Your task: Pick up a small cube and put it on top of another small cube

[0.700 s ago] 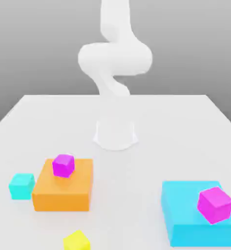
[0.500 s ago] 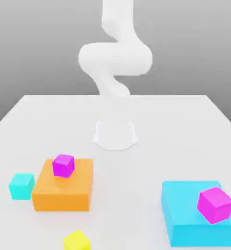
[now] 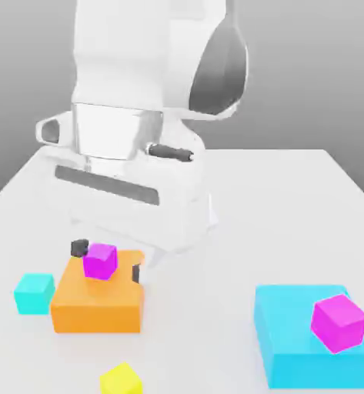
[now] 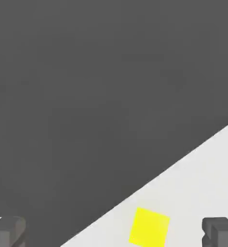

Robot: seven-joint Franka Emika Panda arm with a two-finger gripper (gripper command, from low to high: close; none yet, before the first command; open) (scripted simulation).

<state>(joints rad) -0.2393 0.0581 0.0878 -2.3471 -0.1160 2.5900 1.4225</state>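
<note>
Currently the white Panda arm leans low over a pale table (image 3: 292, 192), its gripper (image 3: 108, 260) hanging with the two dark fingers spread wide apart and holding nothing. In the exterior view the fingertips sit either side of the smaller magenta cube (image 3: 100, 260), which rests on an orange block (image 3: 98, 302).

Taking that orange block as the landmark: the yellow cube (image 3: 121, 379), the one to be picked up, lies on the table just in front of it, toward the camera. A small cyan cube (image 3: 34, 293) sits just beside the block on the exterior view's left. Well off toward the exterior view's right stands a large cyan block (image 3: 292, 354), and on it the larger magenta cube (image 3: 338, 323), the stacking target.

The hand view shows the yellow cube (image 4: 149, 226) between the fingertips (image 4: 221, 230) but nearer one of them, and turned at an angle to them.

Judged from this, the approach is under way. To grasp well, the hand should centre over the yellow cube, rotate so the fingers face two flat sides, then descend without brushing the orange block.
</note>
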